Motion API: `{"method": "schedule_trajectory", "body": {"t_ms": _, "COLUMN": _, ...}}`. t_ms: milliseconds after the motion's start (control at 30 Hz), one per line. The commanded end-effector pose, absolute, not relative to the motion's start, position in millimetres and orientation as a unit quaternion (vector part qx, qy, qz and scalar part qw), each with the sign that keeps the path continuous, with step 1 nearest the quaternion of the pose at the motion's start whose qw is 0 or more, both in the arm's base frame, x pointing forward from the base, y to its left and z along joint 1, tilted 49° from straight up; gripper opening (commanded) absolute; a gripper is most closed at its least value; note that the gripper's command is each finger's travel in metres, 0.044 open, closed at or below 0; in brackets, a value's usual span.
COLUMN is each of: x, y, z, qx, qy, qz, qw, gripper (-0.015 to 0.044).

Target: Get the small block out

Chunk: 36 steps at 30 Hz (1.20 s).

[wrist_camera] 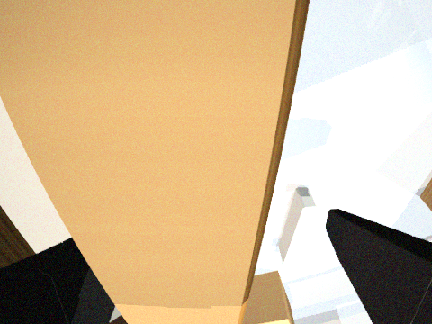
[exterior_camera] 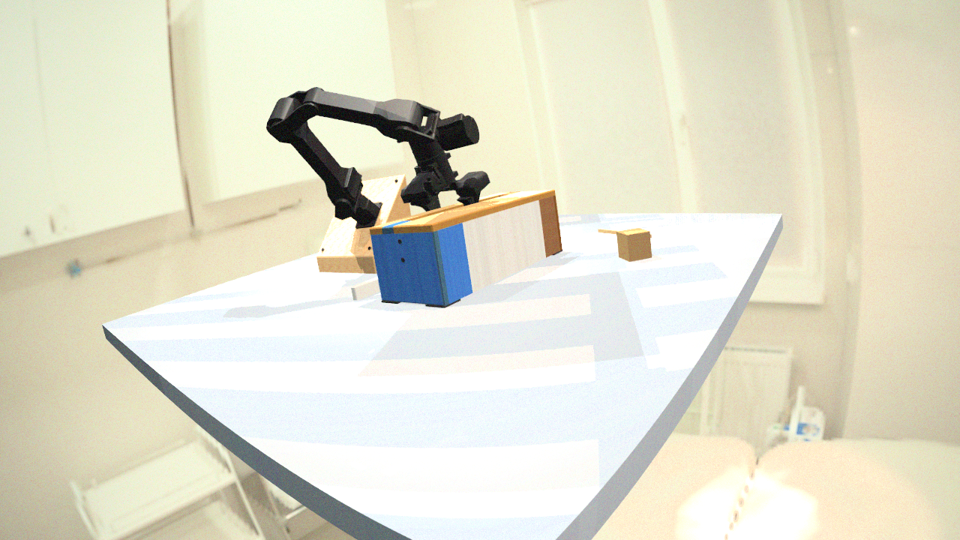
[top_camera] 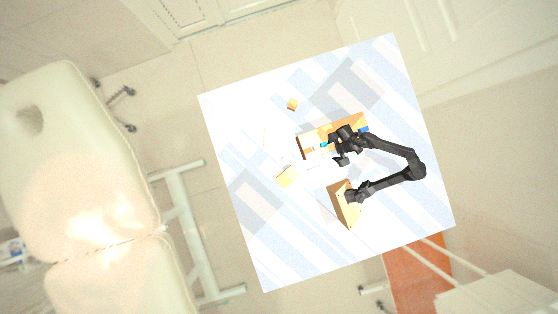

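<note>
Block (top_camera: 323,144), small and bright cyan, shows in the top view as a short square-cut piece lying inside the box (top_camera: 318,138), on the shelf, just beside the gripper (top_camera: 338,148) on its side away from the blue end. Only its upper face can be seen, and the other two views hide it. The box is a long wooden case with a tan top, a pale side panel and one end painted blue (exterior_camera: 419,265), standing flat on the table (exterior_camera: 469,416). The gripper is wide open and holds nothing; in the exterior view one of its two dark fingers (exterior_camera: 473,184) is over the box top, the other beyond the box's far side, with the tips low against the upper edge. The wrist view is filled by the tan top of the box running between the two black fingers, with the striped table to the right. A small tan cube (top_camera: 291,104) lies well apart from the box, a larger tan block (top_camera: 286,176) sits near the box's open end, and a wedge-shaped wooden mount (top_camera: 343,203) carries the arm's base.
</note>
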State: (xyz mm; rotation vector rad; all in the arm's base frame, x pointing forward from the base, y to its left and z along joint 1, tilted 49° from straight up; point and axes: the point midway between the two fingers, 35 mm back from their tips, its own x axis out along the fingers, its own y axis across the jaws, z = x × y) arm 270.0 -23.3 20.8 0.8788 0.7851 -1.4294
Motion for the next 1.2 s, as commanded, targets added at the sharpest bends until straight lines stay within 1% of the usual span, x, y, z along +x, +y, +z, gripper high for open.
{"method": "schedule_trajectory", "body": {"t_ms": 0, "x": 269.5, "y": -16.2, "z": 12.1, "qx": 0.379, "qy": 0.341, "qz": -0.617, "qw": 0.599, "gripper": 0.0400}}
{"method": "schedule_trajectory", "body": {"t_ms": 900, "x": 273.5, "y": 30.7, "z": -40.5, "qx": 0.381, "qy": 0.342, "qz": -0.617, "qw": 0.598, "gripper": 0.0400}}
{"method": "schedule_trajectory", "body": {"t_ms": 1167, "x": 275.1, "y": 43.0, "z": -32.1, "qx": 0.381, "qy": 0.342, "qz": -0.616, "qw": 0.598, "gripper": 0.0400}}
